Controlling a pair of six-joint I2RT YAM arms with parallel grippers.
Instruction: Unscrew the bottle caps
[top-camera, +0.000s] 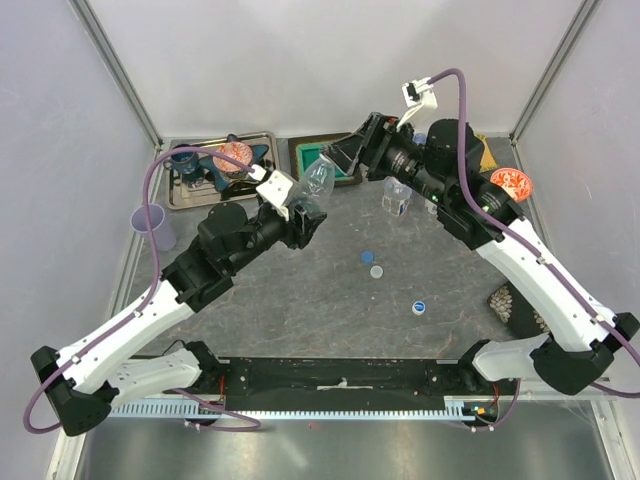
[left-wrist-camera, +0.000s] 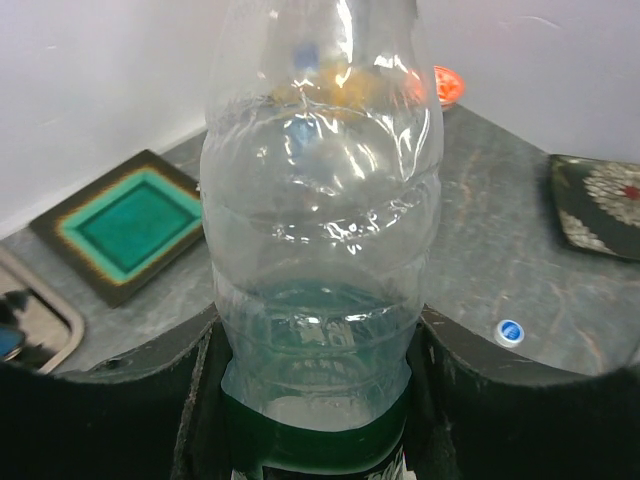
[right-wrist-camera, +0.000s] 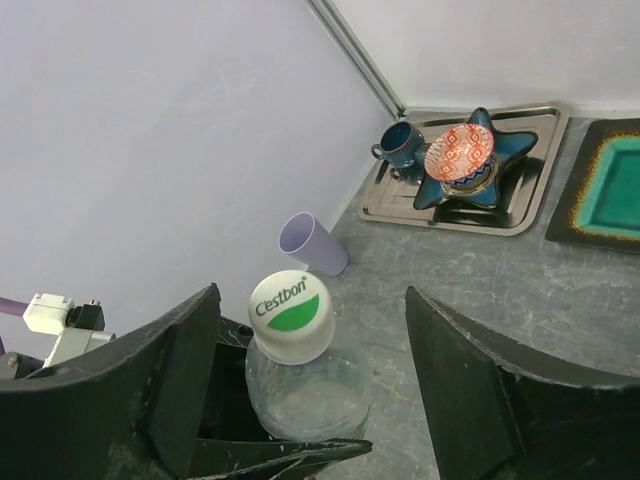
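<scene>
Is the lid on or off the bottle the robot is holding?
On. The green-and-white cap sits squarely on the neck of the bottle, seen from the right wrist camera.

Overhead view; wrist views near shared bottle (left-wrist-camera: 320, 300)

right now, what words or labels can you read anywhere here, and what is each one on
"Cestbon": on the green-and-white cap of the bottle, right wrist view.
The green label on that bottle, left wrist view: lettering cut off, unreadable.
The blue-and-white cap on the table: mark too small to read.
</scene>
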